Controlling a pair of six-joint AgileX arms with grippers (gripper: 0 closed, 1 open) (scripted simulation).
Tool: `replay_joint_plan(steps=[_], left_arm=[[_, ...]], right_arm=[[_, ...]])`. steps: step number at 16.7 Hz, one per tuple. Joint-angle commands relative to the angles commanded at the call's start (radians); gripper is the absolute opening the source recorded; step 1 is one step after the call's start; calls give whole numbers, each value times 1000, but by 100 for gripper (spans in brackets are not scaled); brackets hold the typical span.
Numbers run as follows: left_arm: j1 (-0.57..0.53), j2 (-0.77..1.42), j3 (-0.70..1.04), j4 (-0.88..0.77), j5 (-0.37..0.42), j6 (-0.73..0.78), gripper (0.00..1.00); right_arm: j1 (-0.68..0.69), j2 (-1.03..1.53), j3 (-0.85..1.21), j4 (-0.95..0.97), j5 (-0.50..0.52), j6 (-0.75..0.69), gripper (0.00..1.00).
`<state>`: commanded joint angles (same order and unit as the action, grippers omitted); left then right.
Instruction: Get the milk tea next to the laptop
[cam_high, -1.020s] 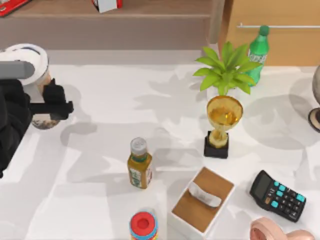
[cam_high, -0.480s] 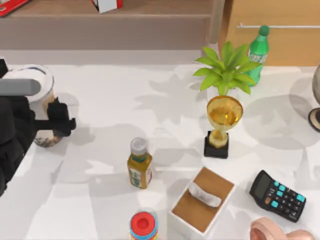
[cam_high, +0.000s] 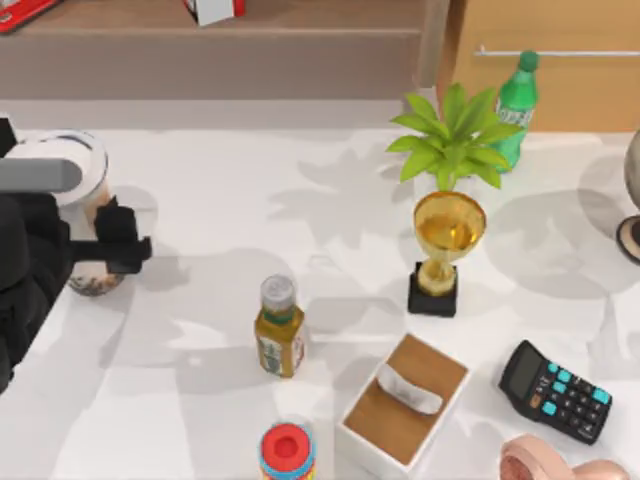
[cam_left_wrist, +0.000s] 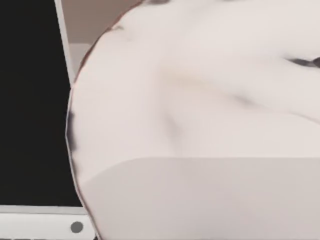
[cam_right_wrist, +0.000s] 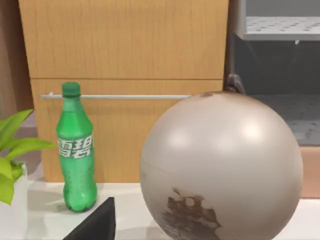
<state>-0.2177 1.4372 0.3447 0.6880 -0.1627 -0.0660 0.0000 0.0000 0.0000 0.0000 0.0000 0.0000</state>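
The milk tea (cam_high: 88, 215) is seen upright at the left edge of the tabletop (cam_high: 330, 220), toward its far corner: a clear cup with a white domed lid, beige drink and dark pearls gathered at the bottom. It is clasped by the left gripper (cam_high: 95, 245), whose black fingers (cam_high: 122, 240) are closed against the cup's sides. In the left wrist view the pale cup wall (cam_left_wrist: 200, 125) is pressed close, with the laptop (cam_left_wrist: 35, 220), black-screened with a silver frame, just beside it
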Motion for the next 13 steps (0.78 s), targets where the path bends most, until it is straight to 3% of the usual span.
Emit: replay_joint_plan(steps=[9, 13], left_arm=[[0, 0, 0, 0, 0, 0, 98], [0, 0, 0, 0, 0, 0, 100]], right_arm=[[0, 0, 0, 0, 0, 0, 100], [0, 0, 0, 0, 0, 0, 100]])
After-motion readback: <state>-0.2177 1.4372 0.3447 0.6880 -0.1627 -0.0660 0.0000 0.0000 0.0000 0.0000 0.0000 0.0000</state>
